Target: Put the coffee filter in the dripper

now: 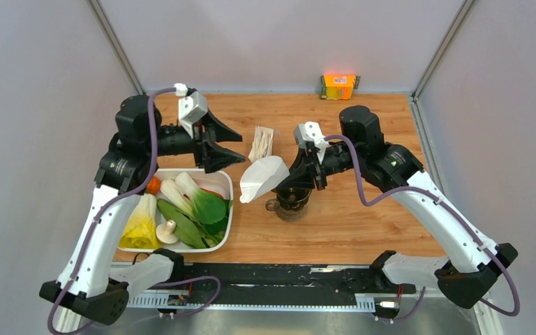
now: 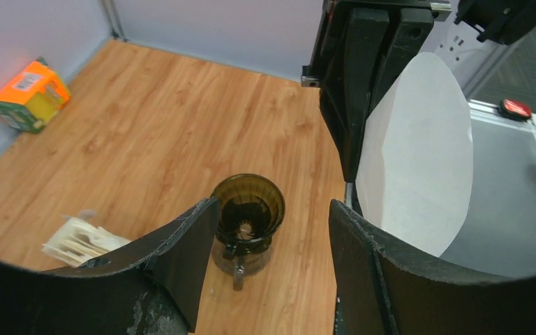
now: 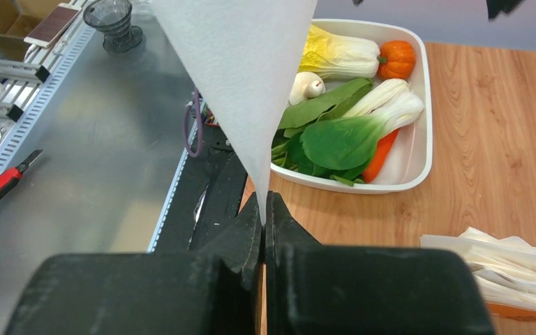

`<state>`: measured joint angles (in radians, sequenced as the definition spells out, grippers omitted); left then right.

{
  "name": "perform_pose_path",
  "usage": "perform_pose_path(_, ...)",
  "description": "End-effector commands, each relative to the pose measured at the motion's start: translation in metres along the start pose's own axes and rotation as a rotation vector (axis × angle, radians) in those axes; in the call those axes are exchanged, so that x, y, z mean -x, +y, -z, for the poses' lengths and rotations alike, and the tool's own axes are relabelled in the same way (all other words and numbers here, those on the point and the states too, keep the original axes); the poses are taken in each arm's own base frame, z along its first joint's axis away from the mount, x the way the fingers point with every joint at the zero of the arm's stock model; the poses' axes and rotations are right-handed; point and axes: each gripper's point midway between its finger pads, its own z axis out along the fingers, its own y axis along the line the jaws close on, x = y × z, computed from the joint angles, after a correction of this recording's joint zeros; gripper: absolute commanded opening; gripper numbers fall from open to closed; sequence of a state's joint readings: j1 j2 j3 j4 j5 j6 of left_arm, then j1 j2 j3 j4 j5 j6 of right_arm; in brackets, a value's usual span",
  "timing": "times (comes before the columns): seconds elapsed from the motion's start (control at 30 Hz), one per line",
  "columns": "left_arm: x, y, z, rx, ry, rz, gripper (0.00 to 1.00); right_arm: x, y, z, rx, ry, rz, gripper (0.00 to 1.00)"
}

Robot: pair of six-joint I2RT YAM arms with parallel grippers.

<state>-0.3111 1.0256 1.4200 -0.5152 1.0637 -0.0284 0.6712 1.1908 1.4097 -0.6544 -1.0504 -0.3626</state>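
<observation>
Nearest me are the arm bases on the black rail (image 1: pixel 272 276), which runs along the table's (image 1: pixel 363 230) near edge, in front of the dripper. Going down in size, the white tray (image 3: pixel 426 118) of greens, a carrot and a mushroom sits well to the left of the dripper. The coffee filter (image 1: pixel 262 178) is off the table, hanging just left of the dripper and above it. Its pointed end is pinched between the closed fingers of my right tool (image 3: pixel 264 199). Its long axis runs from that pinch, close above the dripper, out to the left toward the tray, so the wide end points away from the cup, not upward. The dripper (image 2: pixel 248 206) stands upright with nothing in it, on what looks like a clear glass jug with a handle. My left tool (image 1: pixel 236 148) hangs further left of the dripper, beyond the filter, with its fingers spread and nothing between them. The right arm is plainly the nearer one. As I judge it, the move turns on getting the tip pointing down over the cup's mouth, and that is awkward while the tip itself is what I grip. The left tool may have to take the wide edge. A packet of cream filters (image 1: pixel 262 143) lies behind the dripper to its left. The orange box (image 1: pixel 340 86) stands far behind it to the right, and I cannot read its label.
</observation>
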Motion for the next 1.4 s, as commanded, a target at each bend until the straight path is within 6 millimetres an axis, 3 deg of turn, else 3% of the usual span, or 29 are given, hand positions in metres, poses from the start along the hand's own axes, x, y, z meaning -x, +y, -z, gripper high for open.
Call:
perform_pose_path(0.0,-0.003,-0.013,-0.009,-0.048,0.051,-0.050,0.71,0.003,0.000,-0.001,0.004,0.027,0.077,0.00)
perform_pose_path(0.23,-0.011,-0.017,-0.013,-0.053,0.055,-0.029,0.75,0.000,0.000,-0.003,0.009,0.041,0.083,0.00)
perform_pose_path(0.33,0.002,-0.005,0.000,0.013,-0.014,-0.012,0.75,-0.003,0.004,-0.002,0.020,0.049,0.064,0.00)
perform_pose_path(0.43,0.011,-0.015,0.008,-0.057,-0.045,-0.026,0.74,-0.006,0.010,-0.002,0.038,0.054,0.028,0.00)
perform_pose_path(0.6,-0.001,-0.033,0.001,-0.120,-0.010,-0.067,0.74,-0.007,0.011,-0.005,0.061,0.051,0.005,0.00)
perform_pose_path(0.9,-0.036,-0.022,-0.020,-0.061,0.149,-0.126,0.76,0.001,0.010,-0.012,0.096,0.043,-0.050,0.00)
perform_pose_path(1.0,-0.044,-0.023,-0.026,-0.071,0.171,-0.119,0.68,0.002,0.010,-0.014,0.103,0.044,-0.059,0.01)
perform_pose_path(1.07,-0.047,-0.030,-0.030,-0.111,0.174,-0.083,0.52,0.000,0.006,-0.016,0.096,0.051,-0.078,0.03)
perform_pose_path(1.1,-0.048,-0.032,-0.033,-0.119,0.172,-0.031,0.36,0.001,0.003,-0.017,0.084,0.054,-0.079,0.07)
perform_pose_path(1.17,-0.050,-0.032,-0.037,-0.112,0.159,0.067,0.06,0.004,-0.007,-0.015,0.027,0.065,-0.064,0.28)
perform_pose_path(1.23,-0.049,-0.026,-0.039,-0.070,0.135,0.177,0.01,0.007,-0.021,-0.007,-0.064,0.082,-0.018,0.55)
perform_pose_path(1.33,-0.031,-0.018,-0.039,-0.046,0.029,0.341,0.00,0.011,-0.037,0.006,-0.199,0.109,0.087,0.88)
perform_pose_path(1.37,-0.033,-0.011,-0.038,-0.030,0.019,0.378,0.00,0.015,-0.046,0.011,-0.257,0.104,0.127,0.95)
